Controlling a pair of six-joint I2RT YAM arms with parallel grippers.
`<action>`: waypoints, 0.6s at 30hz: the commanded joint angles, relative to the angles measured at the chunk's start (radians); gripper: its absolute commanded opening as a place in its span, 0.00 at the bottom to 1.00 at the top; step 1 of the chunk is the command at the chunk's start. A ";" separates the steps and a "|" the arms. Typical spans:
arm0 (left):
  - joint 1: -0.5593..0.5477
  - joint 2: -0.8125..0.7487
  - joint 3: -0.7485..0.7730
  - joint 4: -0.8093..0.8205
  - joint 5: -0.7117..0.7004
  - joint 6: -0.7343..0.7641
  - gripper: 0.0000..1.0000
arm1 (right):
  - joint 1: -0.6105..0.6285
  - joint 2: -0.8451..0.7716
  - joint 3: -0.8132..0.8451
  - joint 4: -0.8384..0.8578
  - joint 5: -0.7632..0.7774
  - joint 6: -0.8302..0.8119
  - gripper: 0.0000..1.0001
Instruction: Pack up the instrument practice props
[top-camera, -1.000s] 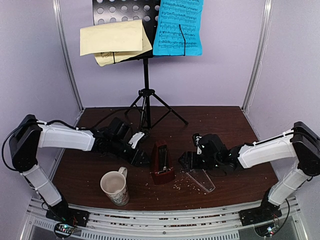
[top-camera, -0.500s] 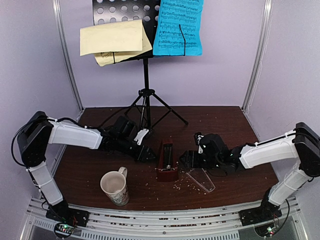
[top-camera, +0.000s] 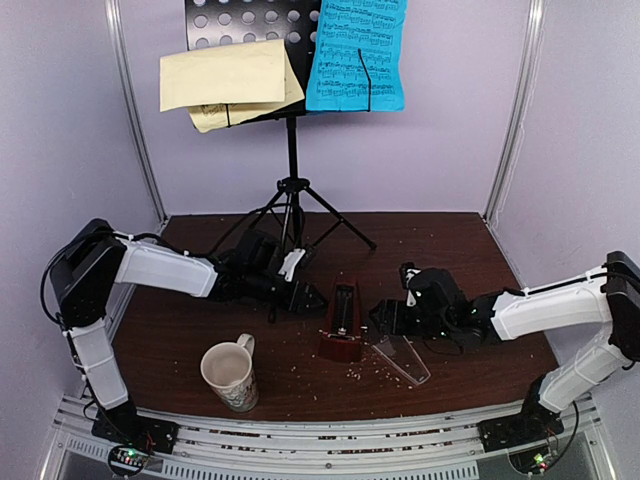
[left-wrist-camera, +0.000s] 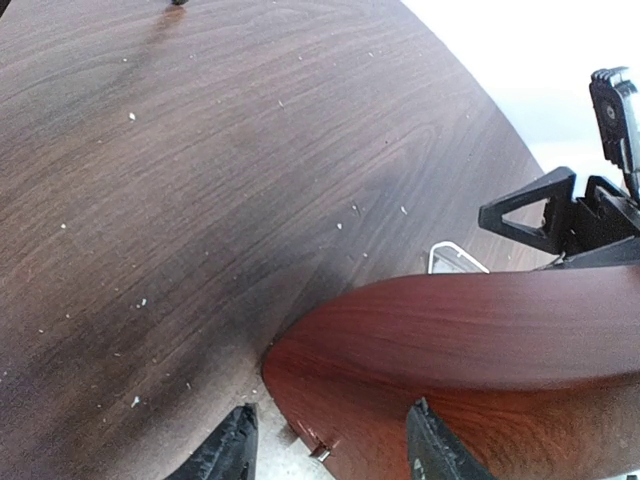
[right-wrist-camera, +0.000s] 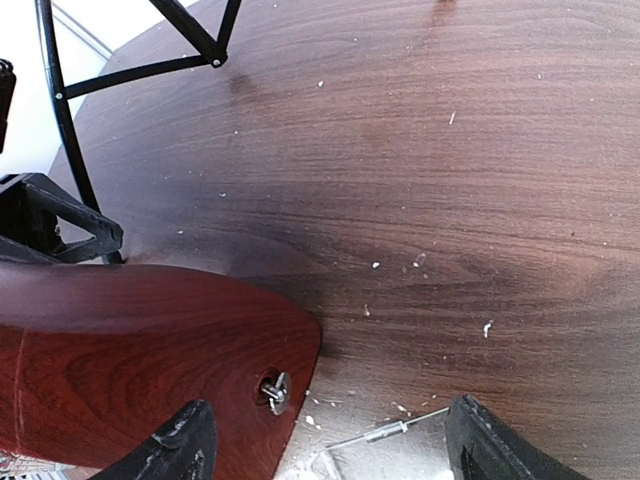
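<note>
Jaws on your left gripper (left-wrist-camera: 330, 425) stood apart, with the bottom corner of the metronome (top-camera: 341, 322) reaching in between them. One finger sat just clear of the wood, with a strip of table (top-camera: 450, 250) showing in the gap. The other overlapped the wood in the wrist view, and I could not tell whether it touched. Nothing was clamped there.

Your right gripper (right-wrist-camera: 330, 435) had its jaws spread wider. Between them you had the metronome's other side, with its small metal winding key (right-wrist-camera: 272, 390), and neither finger pressed on it.

From above, the metronome stood on the dark wooden table, front and middle, with one gripper close on each side. Its clear cover (top-camera: 402, 358) was off and lay flat on the table just to its right, under your right gripper. An edge of the cover showed low in the right wrist view.

You had the music stand (top-camera: 292, 190) at the back of the table, tripod legs spread, just behind your left gripper. Yellow sheets (top-camera: 225, 78) sat on the left of its desk and a blue sheet (top-camera: 357, 55) on the right.

A mug (top-camera: 230, 375) stood upright near the front edge, left of the metronome and apart from it. Pale crumbs (top-camera: 365, 372) lay scattered over the wood around the metronome's base.
</note>
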 joint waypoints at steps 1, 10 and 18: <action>-0.007 0.000 0.025 0.062 -0.025 -0.011 0.54 | 0.004 -0.019 -0.007 -0.039 0.032 0.000 0.81; 0.031 -0.176 -0.078 0.048 -0.180 -0.006 0.63 | 0.005 -0.026 -0.010 -0.063 0.002 -0.008 0.76; 0.058 -0.306 -0.128 0.037 -0.228 -0.013 0.69 | 0.005 0.039 0.011 -0.023 -0.040 -0.003 0.62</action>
